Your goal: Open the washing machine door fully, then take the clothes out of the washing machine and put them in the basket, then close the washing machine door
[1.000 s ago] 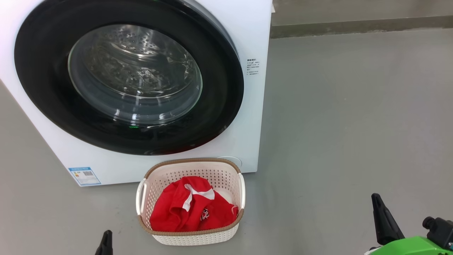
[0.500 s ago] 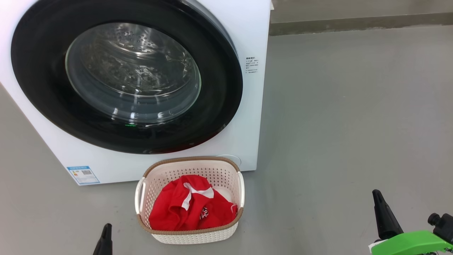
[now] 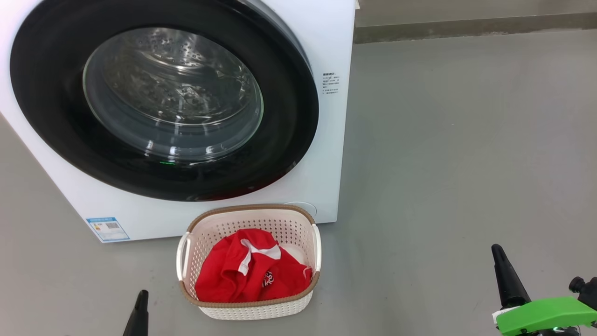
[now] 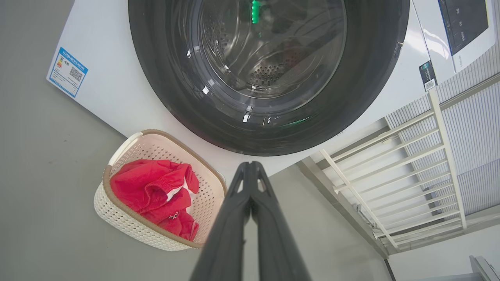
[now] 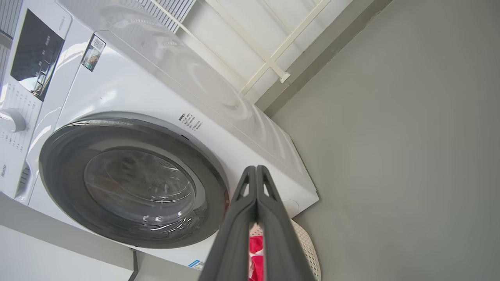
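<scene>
While the limp, light clothes [image 3: 233, 275] lie in the basket [image 3: 252, 208], a bunched fold would suit gripping. Left pincer [image 4: 250, 166] and right pincer [image 5: 256, 168] are clenched, empty.

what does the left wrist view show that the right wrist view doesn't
Left wrist, not right wrist: the handle and brown rim of the basket, the clothes lying in plain sight, a green light on the door glass, and the shut left gripper.
Right wrist, not left wrist: the knob, the side panel of the washer, and the shut right gripper.
Both: the shut door, the washer, part of the basket and clothes, the floor and the railing.
</scene>
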You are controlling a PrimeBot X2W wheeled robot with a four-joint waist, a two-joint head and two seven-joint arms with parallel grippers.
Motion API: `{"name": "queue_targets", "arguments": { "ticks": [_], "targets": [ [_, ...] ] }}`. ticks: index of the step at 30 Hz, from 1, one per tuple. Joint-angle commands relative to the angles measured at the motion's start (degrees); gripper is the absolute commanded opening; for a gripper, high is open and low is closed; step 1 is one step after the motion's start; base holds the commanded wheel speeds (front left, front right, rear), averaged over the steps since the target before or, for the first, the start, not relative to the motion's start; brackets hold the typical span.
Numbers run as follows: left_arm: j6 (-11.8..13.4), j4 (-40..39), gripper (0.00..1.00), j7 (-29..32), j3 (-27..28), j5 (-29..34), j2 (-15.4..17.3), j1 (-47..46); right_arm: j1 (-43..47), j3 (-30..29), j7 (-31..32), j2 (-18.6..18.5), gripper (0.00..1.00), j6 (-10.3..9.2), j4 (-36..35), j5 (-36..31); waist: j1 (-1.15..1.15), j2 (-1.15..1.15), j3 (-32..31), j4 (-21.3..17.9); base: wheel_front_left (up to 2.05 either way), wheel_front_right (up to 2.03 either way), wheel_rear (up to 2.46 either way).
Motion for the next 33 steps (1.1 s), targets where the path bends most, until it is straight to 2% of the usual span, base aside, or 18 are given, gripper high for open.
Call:
{"name": "queue_targets", "arguments": {
  "ticks": [1,33],
  "targets": [
    [-0.23,-1.07,0.0,0.47,1.26,-2.32,0.66,-3.01,-2.94,0.38,0.5,-0.94,0.0,-0.03,-1.36,2.39,-0.01,0.0,0.07,-0.04,0.0,0.0,0.0],
    [-0.33,0.11,0.0,5.51,1.71,-22.15,0.8,-6.68,-5.97,0.28,5.72,-1.45,0.0,-0.04,-0.76,22.45,-0.01,0.0,1.1,-0.5,0.0,0.0,0.0]
  ]
}}
